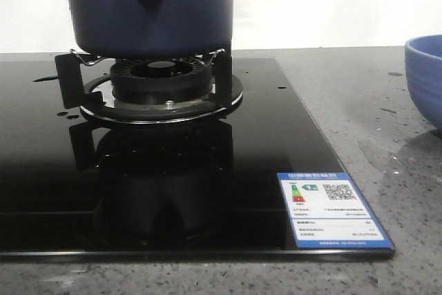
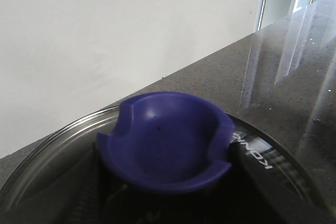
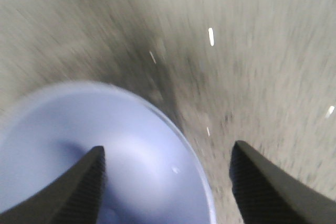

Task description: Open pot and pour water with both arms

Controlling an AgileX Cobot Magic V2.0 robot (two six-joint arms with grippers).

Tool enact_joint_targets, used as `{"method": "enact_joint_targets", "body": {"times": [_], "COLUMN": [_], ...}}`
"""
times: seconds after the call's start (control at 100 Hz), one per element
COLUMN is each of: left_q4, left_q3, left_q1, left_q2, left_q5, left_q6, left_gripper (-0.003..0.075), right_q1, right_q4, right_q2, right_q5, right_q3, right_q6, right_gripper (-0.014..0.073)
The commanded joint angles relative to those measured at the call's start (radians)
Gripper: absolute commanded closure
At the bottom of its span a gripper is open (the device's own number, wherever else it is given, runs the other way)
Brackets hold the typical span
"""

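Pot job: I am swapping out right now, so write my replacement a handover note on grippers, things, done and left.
Left gripper: fingers blurred on both sides of the knob in the left wrist view; it sits right over the purple lid knob of the glass lid, grip cannot be told.
Right gripper: open, empty, over the rim of the light blue bowl; view is motion-blurred.
Pot: on the burner of the black stove top; bowl on the counter to its right.
Done: the arms are positioned. Left: lift lid, pour water.
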State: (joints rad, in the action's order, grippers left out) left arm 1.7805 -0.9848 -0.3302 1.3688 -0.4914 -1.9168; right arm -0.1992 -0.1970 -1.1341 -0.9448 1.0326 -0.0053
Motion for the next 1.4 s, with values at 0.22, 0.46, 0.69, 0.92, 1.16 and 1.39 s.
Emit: {"method": "enact_joint_targets", "body": {"times": [0.22, 0.46, 0.69, 0.92, 1.16, 1.39], "left_q4": [0.079, 0.079, 0.079, 0.079, 0.079, 0.079], "left_q3": [-0.043, -0.043, -0.043, -0.043, 0.005, 0.241], "left_q1": [0.003, 0.003, 0.003, 0.003, 0.003, 0.003], "left_q2": [0.02, 0.03, -0.003, -0.12, -0.301, -0.658], "left_q5": [-0.11, -0.1, -0.1, -0.072, -0.039, 0.157], "left_q6": [-0.004, -0.021, -0.019, -0.019, 0.034, 0.038], "left_gripper": [0.0353, 0.0337, 0.0215, 0.0216, 0.0453, 0.0741], "right_q1": [-0.008, -0.006, -0.004, 0.054, 0.139, 0.243], "right_q4": [-0.08, -0.086, -0.102, -0.071, 0.022, 0.033], "right_q2": [0.143, 0.164, 0.181, 0.247, 0.326, 0.515], "right_q5": [0.029, 0.015, 0.001, -0.008, -0.003, 0.119], "right_q3": [0.243, 0.263, 0.263, 0.259, 0.186, -0.031], "right_q6": [-0.011, -0.011, -0.011, -0.011, -0.021, -0.143], "right_gripper": [0.0132, 0.0132, 0.0155, 0.0323, 0.0498, 0.0657]}}
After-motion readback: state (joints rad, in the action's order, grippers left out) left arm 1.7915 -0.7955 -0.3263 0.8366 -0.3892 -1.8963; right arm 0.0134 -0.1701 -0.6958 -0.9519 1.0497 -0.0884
